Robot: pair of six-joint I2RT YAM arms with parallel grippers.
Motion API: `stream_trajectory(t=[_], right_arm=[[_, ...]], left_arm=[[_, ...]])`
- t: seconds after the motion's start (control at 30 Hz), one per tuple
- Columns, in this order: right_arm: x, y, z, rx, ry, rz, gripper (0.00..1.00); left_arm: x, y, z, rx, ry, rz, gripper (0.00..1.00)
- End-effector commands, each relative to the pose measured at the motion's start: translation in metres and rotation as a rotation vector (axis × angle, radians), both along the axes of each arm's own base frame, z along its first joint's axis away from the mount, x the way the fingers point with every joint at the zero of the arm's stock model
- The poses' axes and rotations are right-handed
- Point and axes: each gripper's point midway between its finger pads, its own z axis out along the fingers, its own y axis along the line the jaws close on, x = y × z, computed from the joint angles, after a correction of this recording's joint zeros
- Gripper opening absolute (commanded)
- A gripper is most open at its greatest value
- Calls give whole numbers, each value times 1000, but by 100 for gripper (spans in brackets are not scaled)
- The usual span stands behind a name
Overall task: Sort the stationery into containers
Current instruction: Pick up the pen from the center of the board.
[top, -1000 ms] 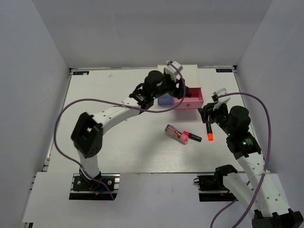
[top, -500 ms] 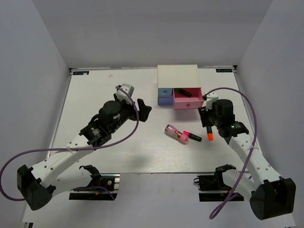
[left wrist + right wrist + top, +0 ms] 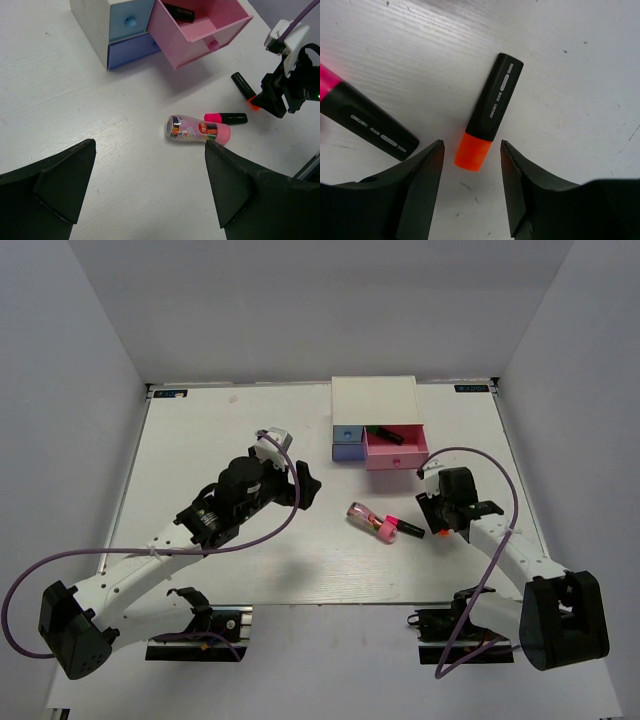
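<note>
The left gripper (image 3: 306, 483) hangs over the white table (image 3: 200, 430), left of the loose items. Its jaws are spread wide with nothing between them, and the left wrist view shows both dark fingers (image 3: 55, 182) clear of the surface.

At the far side stands the white cabinet (image 3: 375, 398). Its light blue drawer (image 3: 347, 433) sits closed above the violet-blue drawer (image 3: 347, 451), which is also closed. To their right the pink drawer (image 3: 396, 452) is pulled out towards the near side, and a black marker (image 3: 179, 11) lies inside it.

Nearer, about mid-table, the pink-and-clear tube (image 3: 364, 516) lies on its side. The pink-capped marker (image 3: 405, 529) lies just right of it, close to the tube's pink end.

Further right, the orange-capped marker (image 3: 491, 111) lies flat on the table, apart from the pink-capped one. The right gripper (image 3: 471, 147) is low over it and released. Its two fingers (image 3: 422, 170) straddle the orange cap, with a gap visible on each side.
</note>
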Motion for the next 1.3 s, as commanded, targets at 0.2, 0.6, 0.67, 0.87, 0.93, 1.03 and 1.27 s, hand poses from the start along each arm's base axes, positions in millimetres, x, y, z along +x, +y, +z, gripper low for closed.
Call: stream_trajectory(t=[0.2,0.6,0.67,0.87,0.93,1.03,1.27], right_arm=[[9,-14,-15,-65,-14,18,55],[2,-9,-35,16,91,70,53],[-1,3,-34,66,110,127,51],[-15,16,-38,122,173,206,48],[-19,17,-41,127,194,216,48],[-22,18,-44,133,223,229,49],[-25,17,-52,124,270,231,49]], left_arm=[[-3,-3,-1,-9,5,-23,100],[-3,-3,-1,-9,5,-23,100],[-3,-3,-1,-9,5,-23,100],[-1,-1,-1,0,-3,-17,100],[-2,-1,-5,7,4,-17,100],[-1,1,-5,9,2,-8,100],[-1,1,-5,9,2,-8,100]])
